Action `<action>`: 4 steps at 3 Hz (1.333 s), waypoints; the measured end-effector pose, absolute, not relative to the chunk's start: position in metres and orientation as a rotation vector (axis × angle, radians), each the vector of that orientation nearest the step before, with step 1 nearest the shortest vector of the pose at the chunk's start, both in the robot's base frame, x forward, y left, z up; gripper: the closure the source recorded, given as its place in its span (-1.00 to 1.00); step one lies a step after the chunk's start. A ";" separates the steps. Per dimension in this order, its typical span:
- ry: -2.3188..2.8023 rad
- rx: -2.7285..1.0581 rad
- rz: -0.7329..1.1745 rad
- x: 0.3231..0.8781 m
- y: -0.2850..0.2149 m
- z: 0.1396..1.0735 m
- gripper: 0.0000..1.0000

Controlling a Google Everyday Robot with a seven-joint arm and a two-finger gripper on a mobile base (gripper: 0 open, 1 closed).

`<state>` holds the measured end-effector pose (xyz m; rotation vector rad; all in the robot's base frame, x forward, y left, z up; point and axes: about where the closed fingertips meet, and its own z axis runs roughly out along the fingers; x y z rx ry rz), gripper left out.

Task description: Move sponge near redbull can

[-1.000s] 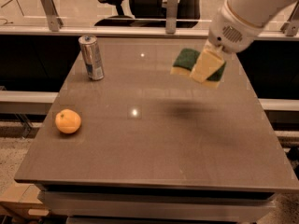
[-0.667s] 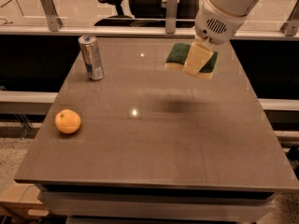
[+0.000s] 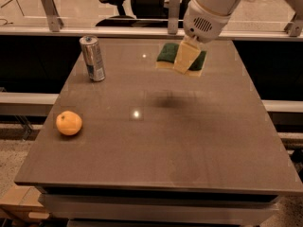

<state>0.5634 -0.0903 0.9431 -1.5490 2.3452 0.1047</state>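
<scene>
Your gripper (image 3: 186,59) hung over the far side of the table (image 3: 199,164), pinching the sponge (image 3: 165,53) between its fingers.
Farthest to the gripper's left in the camera view, and nearer the camera, the orange fruit (image 3: 69,123) sat close to the table's left edge. The redbull can (image 3: 92,58) stood upright well to the left of the gripper, at about its depth, well apart from the sponge. The sponge was at the gripper itself, green scrub side up, with one pale finger (image 3: 184,60) lying across its middle and its ends showing on either side. A soft shadow (image 3: 168,100) lay on the tabletop just in front of the gripper.
</scene>
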 end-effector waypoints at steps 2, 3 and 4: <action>2.322 -1.612 0.241 0.574 -0.055 0.927 1.00; 2.317 -1.647 0.319 0.577 -0.033 0.911 1.00; 2.325 -1.656 0.379 0.583 -0.015 0.895 1.00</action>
